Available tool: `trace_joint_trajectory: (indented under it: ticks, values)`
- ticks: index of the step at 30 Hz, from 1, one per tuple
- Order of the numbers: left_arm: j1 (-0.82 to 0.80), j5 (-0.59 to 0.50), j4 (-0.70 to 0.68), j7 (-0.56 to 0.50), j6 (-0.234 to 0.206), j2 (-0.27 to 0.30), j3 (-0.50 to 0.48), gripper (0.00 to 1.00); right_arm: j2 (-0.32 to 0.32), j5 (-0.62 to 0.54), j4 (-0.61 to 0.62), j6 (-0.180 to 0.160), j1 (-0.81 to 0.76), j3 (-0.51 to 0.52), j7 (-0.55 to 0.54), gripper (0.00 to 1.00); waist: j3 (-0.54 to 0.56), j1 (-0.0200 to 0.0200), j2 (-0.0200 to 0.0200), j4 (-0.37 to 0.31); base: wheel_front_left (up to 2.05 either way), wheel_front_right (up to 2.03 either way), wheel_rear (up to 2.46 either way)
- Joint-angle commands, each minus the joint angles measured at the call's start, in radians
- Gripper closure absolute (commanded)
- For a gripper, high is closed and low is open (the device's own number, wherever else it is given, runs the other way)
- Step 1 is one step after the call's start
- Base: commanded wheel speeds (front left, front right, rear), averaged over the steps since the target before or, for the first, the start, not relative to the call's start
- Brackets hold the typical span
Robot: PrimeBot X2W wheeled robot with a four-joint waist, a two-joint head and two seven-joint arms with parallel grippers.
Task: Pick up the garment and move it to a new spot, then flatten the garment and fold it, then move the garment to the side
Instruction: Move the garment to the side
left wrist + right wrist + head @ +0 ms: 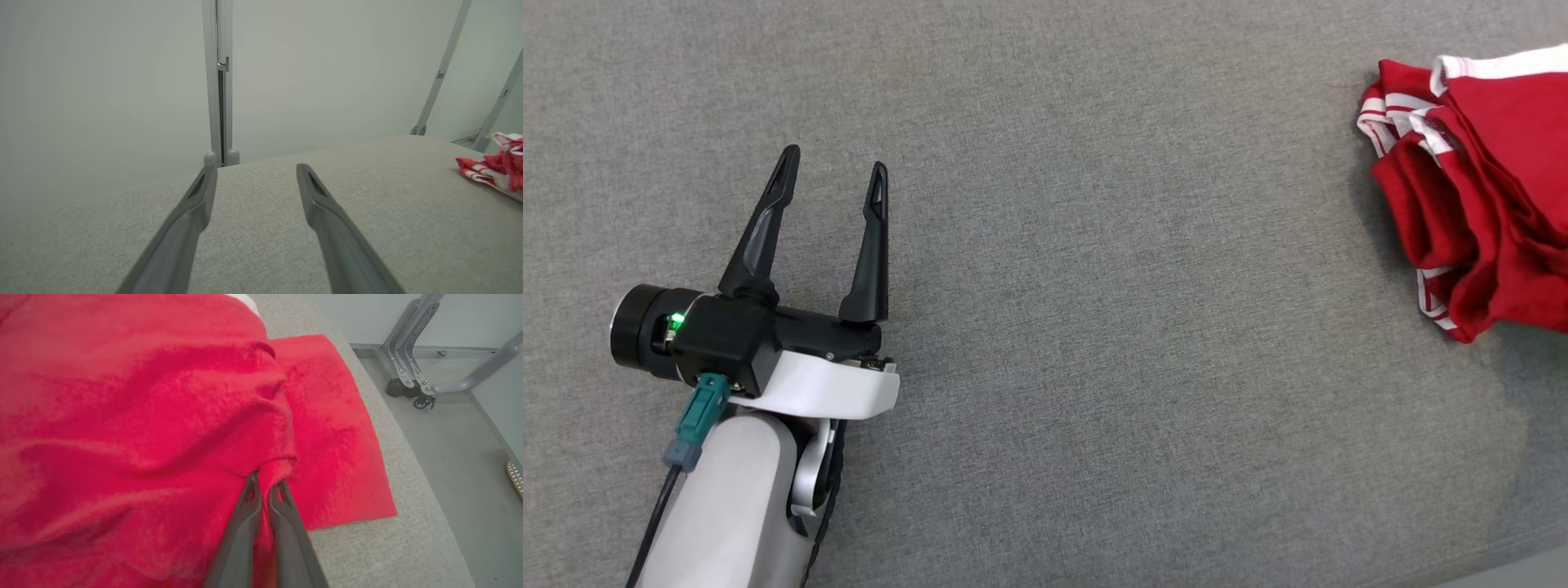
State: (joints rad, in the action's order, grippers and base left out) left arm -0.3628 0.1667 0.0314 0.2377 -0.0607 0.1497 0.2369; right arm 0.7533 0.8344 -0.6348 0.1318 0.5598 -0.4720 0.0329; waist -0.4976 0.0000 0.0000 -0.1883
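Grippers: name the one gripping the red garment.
The right gripper, shut on a fold of the red garment; the left gripper stands open over the grey surface, away from the garment.

The left arm (727, 498) points forward, left jaws spread wide and empty, while the right jaws pinch tight on a fold of the garment (122, 416).

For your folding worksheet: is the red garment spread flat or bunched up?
Bunched up: the garment lies in rumpled folds, with the right gripper pinching a ridge of it.
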Motion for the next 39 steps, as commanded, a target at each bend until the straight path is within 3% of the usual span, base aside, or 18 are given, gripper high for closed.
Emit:
trace_joint_trajectory:
  ticks: [1, 2, 4, 5, 10, 15, 20, 23, 29, 39]
  values:
    - [-0.023, -0.008, -0.007, -0.005, 0.004, 0.009, 0.000, 0.00, -0.014, 0.016, -0.029, -0.002, 0.004, -0.003, 0.017, 1.00, -0.010, 0.0000, 0.0000, 0.000, 0.00, 0.00, 0.00]
    - [-0.024, -0.009, -0.009, -0.006, 0.004, 0.011, 0.001, 0.00, -0.026, 0.028, -0.049, -0.002, 0.007, -0.001, 0.026, 0.79, -0.012, 0.0000, 0.0000, 0.000, 0.00, 0.00, 0.00]
    - [-0.025, -0.009, -0.010, -0.008, 0.003, 0.013, 0.003, 0.00, -0.045, 0.040, -0.086, -0.002, 0.015, 0.004, 0.045, 0.79, -0.014, 0.0000, 0.0000, 0.000, 0.00, 0.00, 0.00]
    - [-0.025, -0.007, -0.010, -0.009, 0.002, 0.015, 0.004, 0.00, -0.054, 0.050, -0.107, -0.002, 0.015, 0.007, 0.052, 0.00, -0.012, 0.0000, 0.0000, 0.000, 0.00, 0.00, 0.00]
    - [0.002, 0.003, 0.005, -0.007, -0.003, 0.014, 0.005, 0.00, -0.088, 0.084, -0.162, -0.002, -0.005, 0.021, 0.107, 0.00, 0.030, 0.0000, 0.0000, -0.011, 0.00, 0.00, 0.00]
    - [0.034, 0.015, 0.020, -0.002, -0.014, 0.009, 0.004, 0.00, -0.085, 0.105, -0.126, -0.002, -0.042, 0.034, 0.178, 0.00, 0.087, 0.0000, 0.0000, -0.025, 0.00, 0.00, 0.00]
    - [0.083, 0.036, 0.034, 0.002, -0.021, 0.012, -0.007, 0.00, -0.071, 0.053, -0.018, -0.002, -0.110, 0.085, 0.228, 0.00, 0.161, 0.0000, 0.0000, -0.040, 0.00, 0.00, 0.00]
    - [0.112, 0.043, 0.039, 0.004, -0.027, 0.015, -0.012, 0.00, -0.092, -0.021, 0.080, -0.002, -0.140, 0.175, 0.233, 0.00, 0.196, 0.0000, 0.0000, -0.040, 0.00, 0.00, 0.00]
    - [0.149, 0.055, 0.053, 0.007, -0.038, 0.010, -0.010, 0.00, -0.219, -0.209, 0.291, -0.002, -0.263, 0.326, 0.233, 0.00, 0.245, 0.0000, 0.0000, 0.003, 0.00, 0.00, 0.00]
    - [0.185, 0.068, 0.080, 0.015, -0.059, -0.001, -0.018, 0.00, -0.446, -0.410, 0.484, -0.001, -0.385, 0.380, 0.198, 0.00, 0.292, 0.0000, 0.0000, 0.133, 0.00, 0.00, 0.00]
